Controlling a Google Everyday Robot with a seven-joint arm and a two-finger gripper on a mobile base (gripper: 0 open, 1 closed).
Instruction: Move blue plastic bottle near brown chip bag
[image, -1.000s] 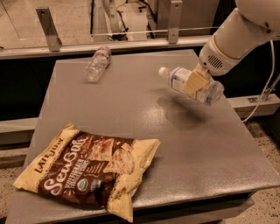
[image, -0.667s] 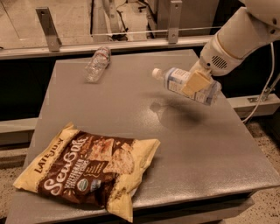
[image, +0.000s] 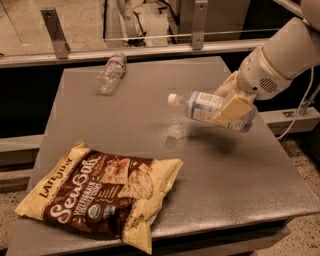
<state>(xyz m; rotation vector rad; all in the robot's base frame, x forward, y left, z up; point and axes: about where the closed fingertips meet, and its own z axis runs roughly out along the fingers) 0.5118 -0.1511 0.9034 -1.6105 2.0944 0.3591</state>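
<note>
We find a chip bag (image: 100, 197) front left on the surface (image: 240, 185), a small bottle (image: 111, 73) back left, and the tool (image: 231, 107) at right holding a large bottle (image: 202, 102) above the surface.

A grey table (image: 240, 190) carries a brown chip bag (image: 100, 195) front left, a clear bottle (image: 111, 73) at rear; the gripper (image: 232, 109) holds the blue plastic bottle (image: 202, 102) above.

Gripper (image: 226, 111) w/ blue plastic bottle (image: 202, 103) now further left.
</note>
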